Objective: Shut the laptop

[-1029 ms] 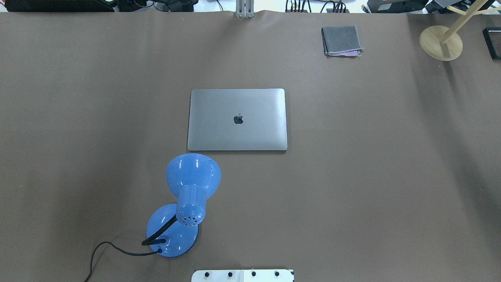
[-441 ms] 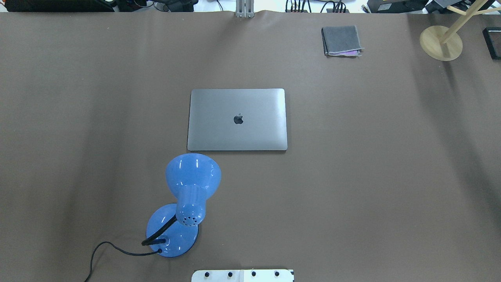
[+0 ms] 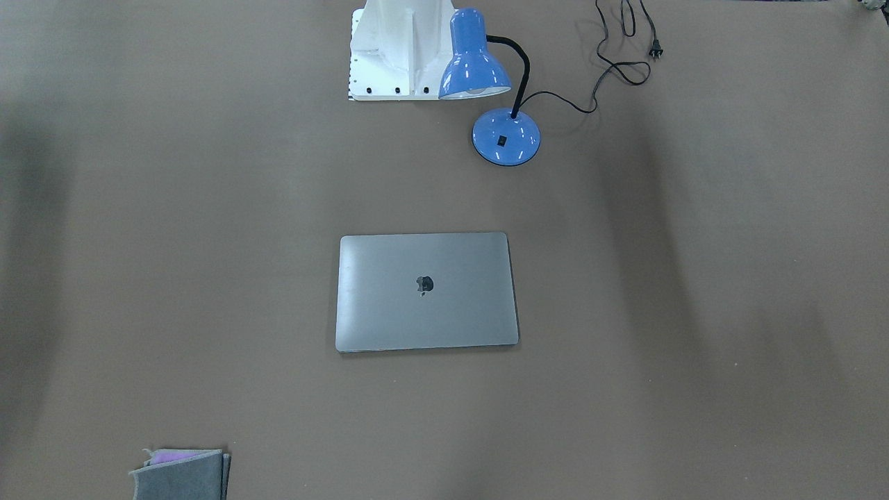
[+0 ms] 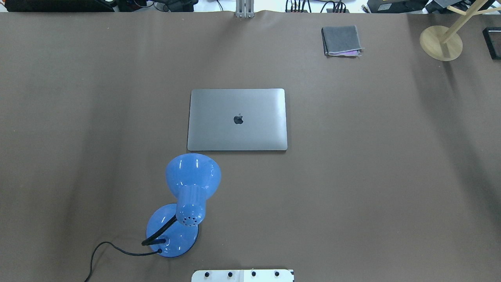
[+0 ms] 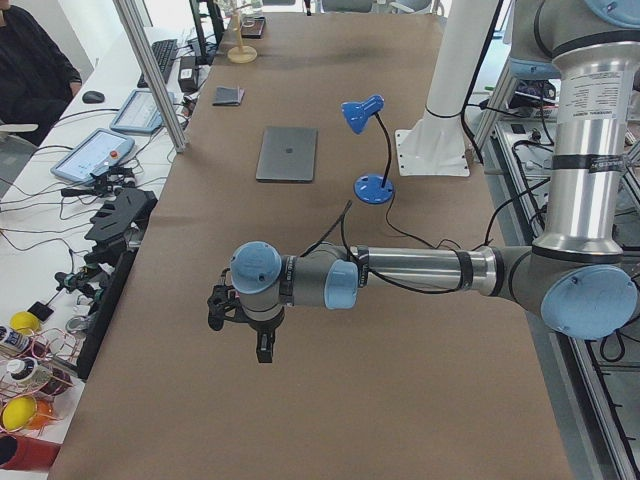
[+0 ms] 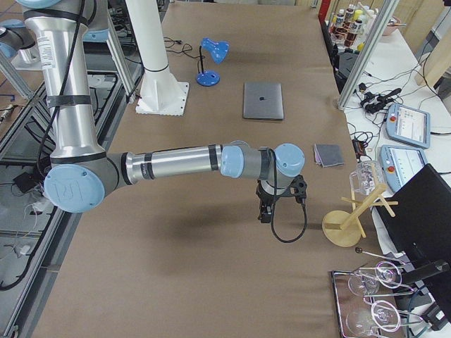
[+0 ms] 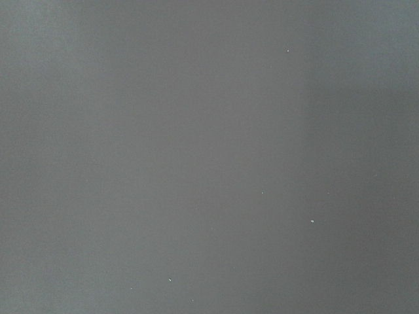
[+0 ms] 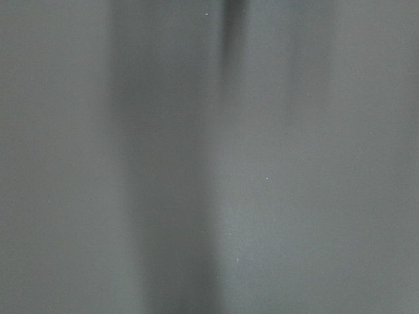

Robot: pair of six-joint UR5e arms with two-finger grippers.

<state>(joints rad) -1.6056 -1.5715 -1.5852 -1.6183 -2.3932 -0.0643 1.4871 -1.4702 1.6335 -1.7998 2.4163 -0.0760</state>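
The space-grey laptop (image 4: 254, 129) lies flat in the middle of the brown table with its lid down and the apple logo facing up. It also shows in the front-facing view (image 3: 458, 312), the left view (image 5: 287, 153) and the right view (image 6: 263, 100). My left gripper (image 5: 262, 345) hangs over bare table far from the laptop, seen only in the left view. My right gripper (image 6: 266, 211) hangs over bare table at the other end, seen only in the right view. I cannot tell whether either is open or shut. Both wrist views show only table surface.
A blue desk lamp (image 4: 188, 196) with a black cord stands just before the laptop's near left corner. A folded grey cloth (image 4: 341, 40) lies at the far right. A wooden stand (image 4: 441, 42) is at the far right corner. The robot base (image 4: 242, 275) is at the near edge.
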